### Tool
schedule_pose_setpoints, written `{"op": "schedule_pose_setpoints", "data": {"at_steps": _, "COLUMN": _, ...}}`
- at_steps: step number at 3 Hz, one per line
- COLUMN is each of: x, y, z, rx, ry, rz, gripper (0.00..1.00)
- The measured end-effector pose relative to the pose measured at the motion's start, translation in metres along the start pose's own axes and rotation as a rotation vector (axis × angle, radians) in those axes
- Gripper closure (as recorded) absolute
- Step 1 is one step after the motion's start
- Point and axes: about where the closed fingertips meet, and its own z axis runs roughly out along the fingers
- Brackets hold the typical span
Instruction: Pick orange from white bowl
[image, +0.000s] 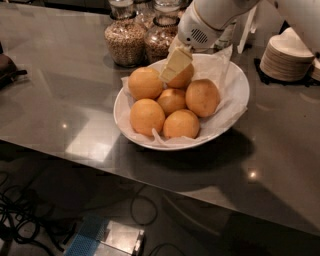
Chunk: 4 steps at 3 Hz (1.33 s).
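Observation:
The white bowl (239, 86), lined with crinkled white paper, stands on the grey table and holds six oranges. The orange at the back (184, 80) lies under my gripper (175, 64). The gripper comes down from the upper right on a white arm, and its pale tip rests against the top left of that orange. The other oranges lie around it: back left (145, 82), middle (171, 100), right (202, 97), front left (147, 116) and front (181, 124). The left part of the back orange is hidden by the gripper.
Two glass jars of grain (125, 36) (160, 39) stand just behind the bowl. A stack of small pale dishes (287, 57) is at the back right. A dark object (7, 67) sits at the left edge. The table's front edge runs below the bowl, with cables on the floor.

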Motion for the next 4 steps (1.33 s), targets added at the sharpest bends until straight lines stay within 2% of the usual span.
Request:
{"op": "schedule_pose_setpoints", "data": {"at_steps": 2, "x": 0.018, "y": -0.001, "z": 0.010, "rx": -0.007, "ry": 0.026, "rz": 0.049, "gripper": 0.36}}
{"op": "schedule_pose_setpoints", "data": {"at_steps": 3, "x": 0.036, "y": -0.004, "z": 0.017, "rx": -0.003, "ry": 0.055, "rz": 0.087, "gripper": 0.26}}
{"op": "schedule_pose_setpoints", "data": {"at_steps": 4, "x": 0.043, "y": -0.006, "z": 0.020, "rx": -0.002, "ry": 0.073, "rz": 0.106, "gripper": 0.27}}
